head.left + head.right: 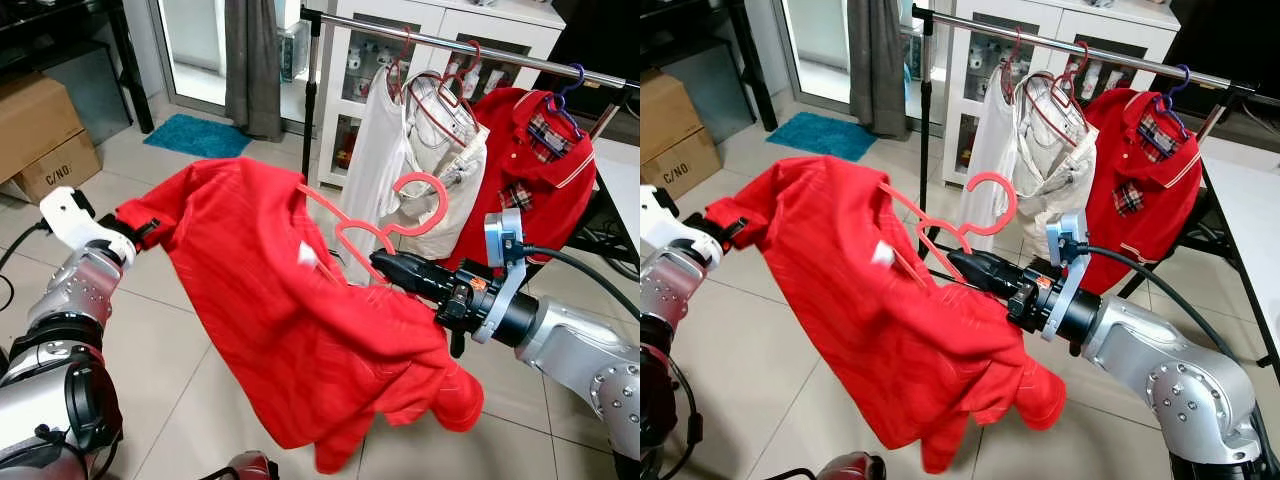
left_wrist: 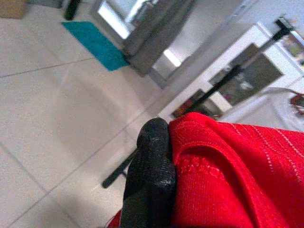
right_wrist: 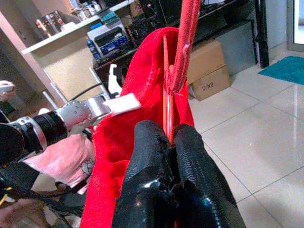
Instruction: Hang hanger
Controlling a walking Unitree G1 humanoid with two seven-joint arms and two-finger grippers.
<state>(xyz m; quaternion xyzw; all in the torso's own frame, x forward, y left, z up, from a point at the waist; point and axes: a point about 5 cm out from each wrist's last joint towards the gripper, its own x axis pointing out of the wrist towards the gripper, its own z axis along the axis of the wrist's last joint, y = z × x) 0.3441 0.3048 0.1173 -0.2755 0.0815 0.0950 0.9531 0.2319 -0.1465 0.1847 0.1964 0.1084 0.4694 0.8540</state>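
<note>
The right gripper [image 1: 385, 265] is pinching the pink hanger [image 1: 375, 225], the left gripper [image 1: 135, 232] clamping the red shirt's [image 1: 290, 330] sleeve. Carrying step (judging); next, hooking onto the rail [image 1: 480, 45] at one o'clock.

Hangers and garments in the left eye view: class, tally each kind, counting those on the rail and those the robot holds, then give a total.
Red or pink hangers: 3 (held, rail, rail)
Blue hangers: 1
Red garments: 2 (held shirt, rail polo)
White garments: 2
Total: 8

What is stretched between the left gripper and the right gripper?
A red shirt on a red hanger spans from left gripper to right gripper, in both eye views.
</note>
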